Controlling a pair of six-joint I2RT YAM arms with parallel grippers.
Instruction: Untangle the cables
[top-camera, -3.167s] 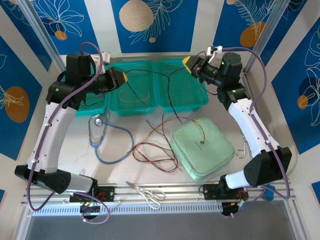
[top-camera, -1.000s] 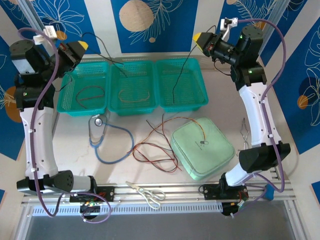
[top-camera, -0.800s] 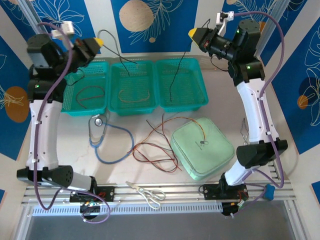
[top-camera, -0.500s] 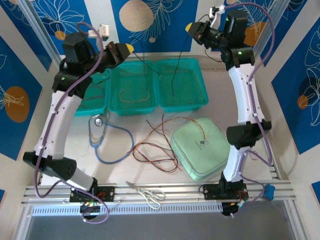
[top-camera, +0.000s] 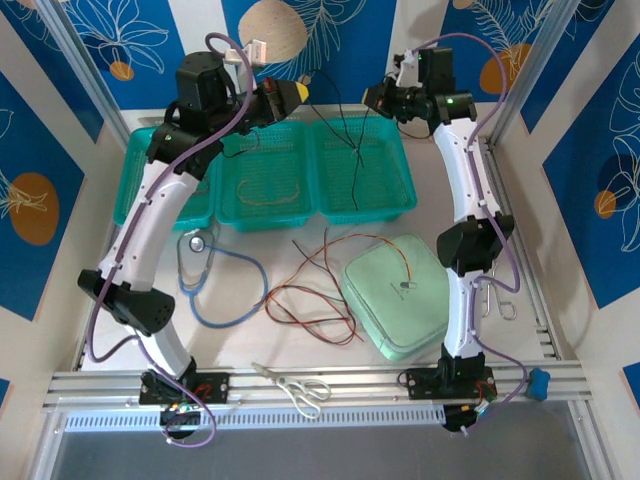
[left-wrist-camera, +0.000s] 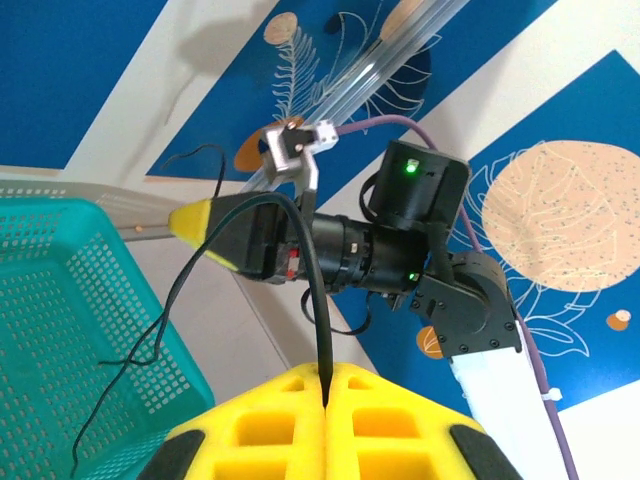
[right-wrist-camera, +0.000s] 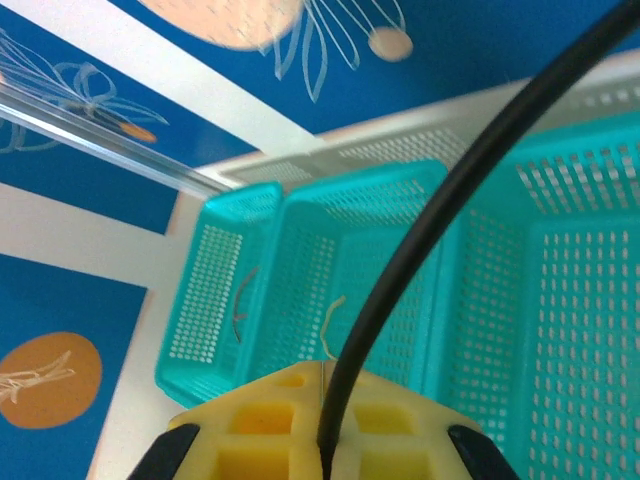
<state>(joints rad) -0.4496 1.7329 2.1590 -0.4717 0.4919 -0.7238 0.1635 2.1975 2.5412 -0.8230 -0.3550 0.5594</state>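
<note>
Arms, seen from above, have swung inward from a wide spread. The left gripper (top-camera: 290, 92) and right gripper (top-camera: 376, 97) now sit near each other above three teal plastic mesh baskets (top-camera: 400, 205). The thin black cable (top-camera: 352, 150) sags between them over the rightmost basket. Red and tan cables (top-camera: 310, 300) lie tangled on the table (top-camera: 230, 340).

Left wrist: yellow jaws clamped on the black strand.

Right wrist: jaws likewise pinched on it. That strand still looks tangled.
</note>
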